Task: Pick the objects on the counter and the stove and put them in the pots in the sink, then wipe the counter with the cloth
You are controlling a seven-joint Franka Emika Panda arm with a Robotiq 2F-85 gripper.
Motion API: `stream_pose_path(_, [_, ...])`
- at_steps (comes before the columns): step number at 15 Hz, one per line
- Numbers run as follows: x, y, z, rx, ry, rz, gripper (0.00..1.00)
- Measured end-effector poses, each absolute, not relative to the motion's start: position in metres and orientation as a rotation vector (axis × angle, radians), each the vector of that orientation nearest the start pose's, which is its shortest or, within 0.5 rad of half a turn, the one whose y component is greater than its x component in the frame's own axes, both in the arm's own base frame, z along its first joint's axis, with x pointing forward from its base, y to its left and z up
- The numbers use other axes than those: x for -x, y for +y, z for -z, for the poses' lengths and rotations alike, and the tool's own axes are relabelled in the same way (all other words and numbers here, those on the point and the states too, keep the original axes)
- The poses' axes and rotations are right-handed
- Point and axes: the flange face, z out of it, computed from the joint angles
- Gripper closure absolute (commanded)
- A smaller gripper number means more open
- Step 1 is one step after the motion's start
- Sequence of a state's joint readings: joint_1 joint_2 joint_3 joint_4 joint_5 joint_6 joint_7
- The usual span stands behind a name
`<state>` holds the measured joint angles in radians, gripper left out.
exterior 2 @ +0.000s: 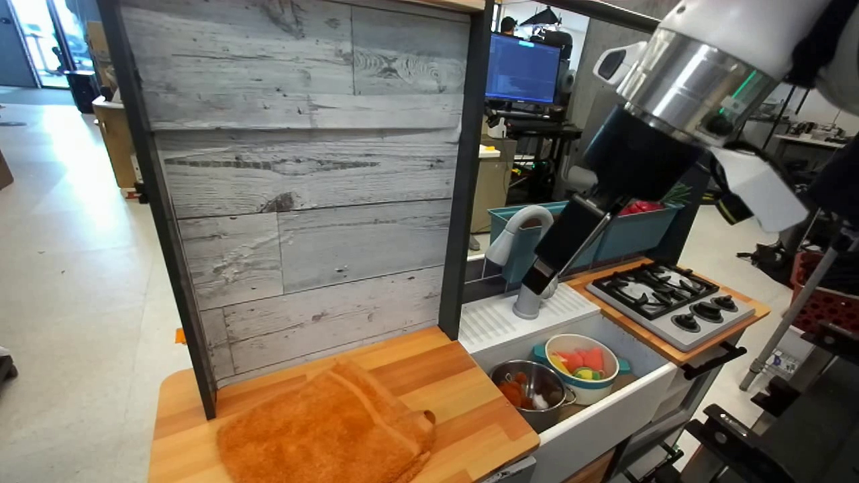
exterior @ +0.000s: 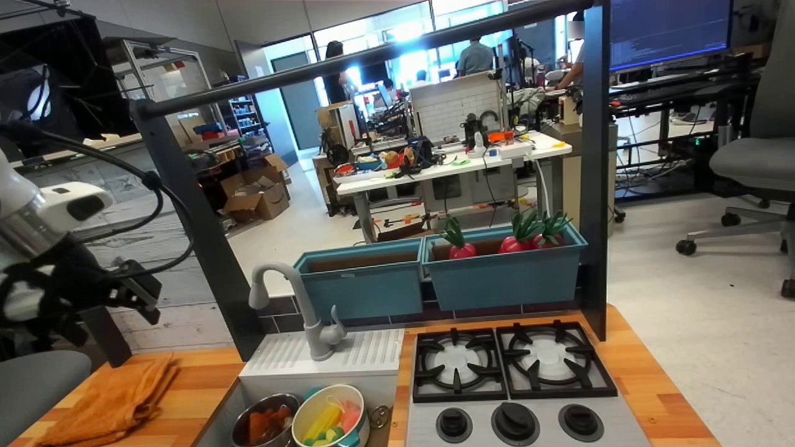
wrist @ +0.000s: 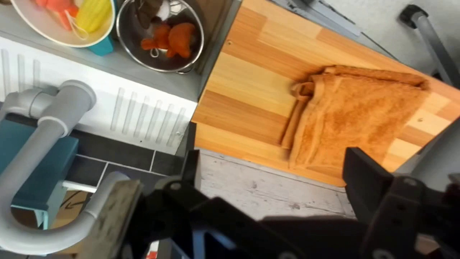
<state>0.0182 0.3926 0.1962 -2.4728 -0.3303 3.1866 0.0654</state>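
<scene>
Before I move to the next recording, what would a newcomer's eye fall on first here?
Most likely the bright orange cloth, folded on the wooden counter beside the sink. Next, the white pot with teal handles, holding a yellow corn cob, stands by a steel pot in that sink. Behind the stove, leafy red radishes poke from a teal planter.

Black, my gripper; beside the white sink, orange cloth on honey-and-brown striped counter! Inside the sink, I see a teal-banded cream pot, a silver pot!
</scene>
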Motion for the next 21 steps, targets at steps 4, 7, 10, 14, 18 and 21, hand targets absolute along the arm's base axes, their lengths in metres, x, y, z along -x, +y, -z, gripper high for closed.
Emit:
stream_pose_path(4, [-0.47, 0.155, -0.178, 2.934, -0.673, 0.426, 0.0])
stream_pose_path(7, [-0.466, 0.158, -0.17, 2.929, -0.594, 0.337, 0.0])
stream_pose_path(10, [-0.463, 0.159, -0.164, 2.896, -0.397, 0.155, 0.0])
stream_pose_path(14, [-0.479, 0.142, -0.168, 2.856, -0.059, 0.029, 0.0])
stream_pose_path(18, [-0.496, 0.128, -0.179, 2.822, 0.15, 0.03, 0.0])
stream_pose_path(21, [-0.497, 0.13, -0.179, 2.821, 0.168, 0.028, 0.0])
